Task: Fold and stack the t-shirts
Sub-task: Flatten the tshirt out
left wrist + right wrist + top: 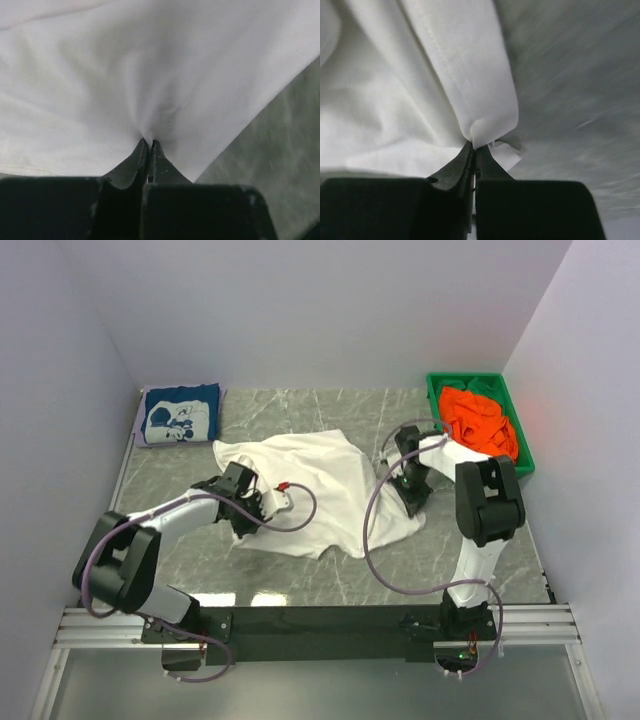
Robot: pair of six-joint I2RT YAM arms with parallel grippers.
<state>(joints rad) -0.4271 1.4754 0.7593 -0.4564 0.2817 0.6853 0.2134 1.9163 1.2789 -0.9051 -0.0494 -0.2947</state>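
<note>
Black fingers [135, 159] pinched together on white t-shirt [150, 75], marble table [280, 145]

The soft white cloth t-shirt [320, 490] lies spread on the grey marbled table [480, 560], between the two grippers. The left gripper [150, 142] pinches its left edge and the right gripper [473, 145] pinches its right edge. Behind the left gripper, further left, lies the folded navy cloth t-shirt [180, 413]. Behind the right gripper, further right, stands the green plastic bin [465, 378], with the crumpled orange cloth t-shirt [480, 418] in it
</note>
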